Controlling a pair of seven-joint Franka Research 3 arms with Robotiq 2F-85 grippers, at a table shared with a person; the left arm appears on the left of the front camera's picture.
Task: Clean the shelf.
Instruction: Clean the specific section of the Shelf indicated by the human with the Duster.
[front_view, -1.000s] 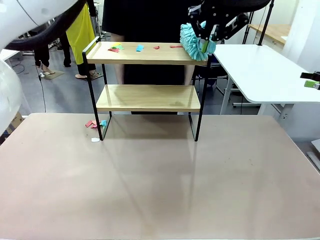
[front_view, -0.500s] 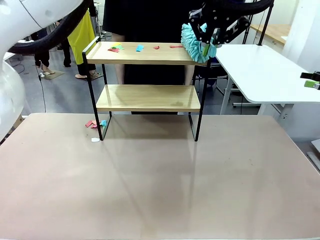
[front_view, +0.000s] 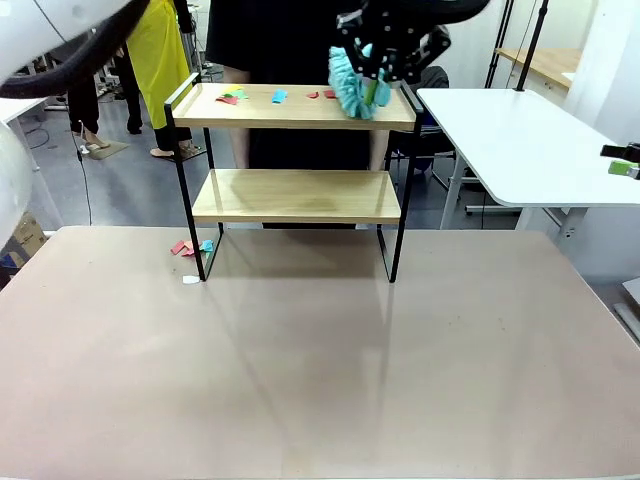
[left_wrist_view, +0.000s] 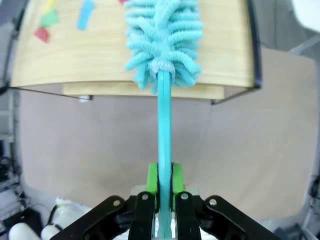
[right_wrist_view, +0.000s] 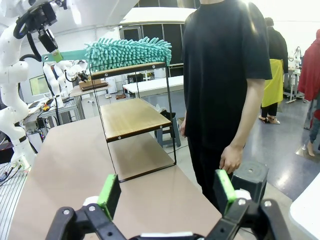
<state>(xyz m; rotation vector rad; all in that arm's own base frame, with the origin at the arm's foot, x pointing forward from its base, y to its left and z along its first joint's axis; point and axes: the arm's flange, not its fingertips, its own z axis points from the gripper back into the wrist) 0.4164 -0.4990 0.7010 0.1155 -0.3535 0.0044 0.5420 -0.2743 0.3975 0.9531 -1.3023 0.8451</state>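
Left wrist view: left jaws clamped on the teal duster (left_wrist_view: 162, 35) by its handle; its fluffy head lies on the top board of the shelf (left_wrist_view: 65, 70), beside coloured paper scraps (left_wrist_view: 85, 14). Right jaws gape wide, empty. Shelf stands at the far end of the bench (front_view: 320, 380), person (right_wrist_view: 225, 75) behind.

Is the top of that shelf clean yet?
Not clean: coloured scraps lie on the top board of the shelf, beside the duster.

I'm seeing a turquoise duster (left_wrist_view: 162, 35), handle the same shade. Green pads on my black left gripper (left_wrist_view: 165, 172). The shelf (front_view: 290, 195) shows pale wood grain inside a black frame. Red, green and blue scraps (front_view: 230, 97) dot its top. The table (front_view: 320, 380) reads pinkish beige.
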